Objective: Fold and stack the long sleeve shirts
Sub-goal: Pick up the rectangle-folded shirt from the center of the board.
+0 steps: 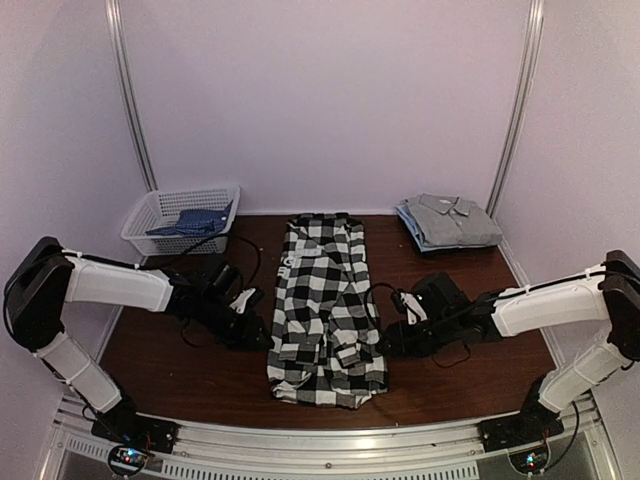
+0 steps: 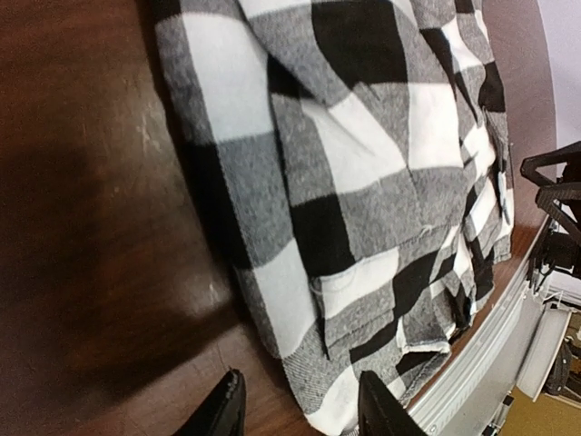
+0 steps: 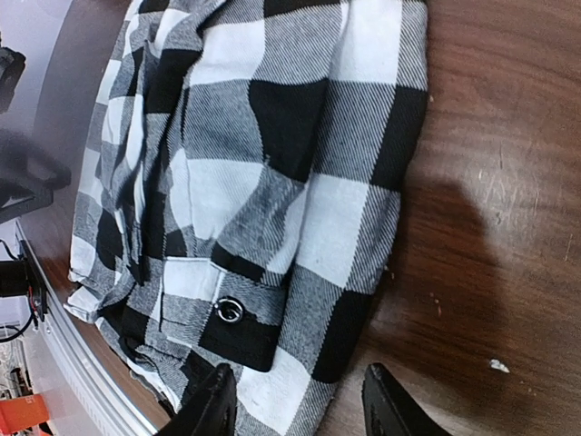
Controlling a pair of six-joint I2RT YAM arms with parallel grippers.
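The checked shirt (image 1: 322, 300) lies flat in the middle of the bench (image 1: 180, 370), folded lengthwise into a long strip with both sleeves tucked in. The left claw (image 2: 300, 411) hovers low at the shirt's left edge near the hem, fingers spread, gripping nothing. The right claw (image 3: 300, 404) sits at the shirt's right edge, opposite, likewise released, with the cloth's border showing between its fingers

The shirt looks like soft, thick flannel: light, floppy, not slippery, and likely to sag or unfold if lifted by one layer alone. The hem end shows several loose layers and a cuff with a metal snap (image 3: 229, 311), so a good hold probably pinches the whole stack of layers at each bottom corner, both sides together

Beyond the shirt to the right rests a folded grey shirt (image 1: 450, 215) on a light blue one (image 1: 415, 232); beyond it to the left, a basket (image 1: 150, 215) holds a blue shirt (image 1: 190, 222)
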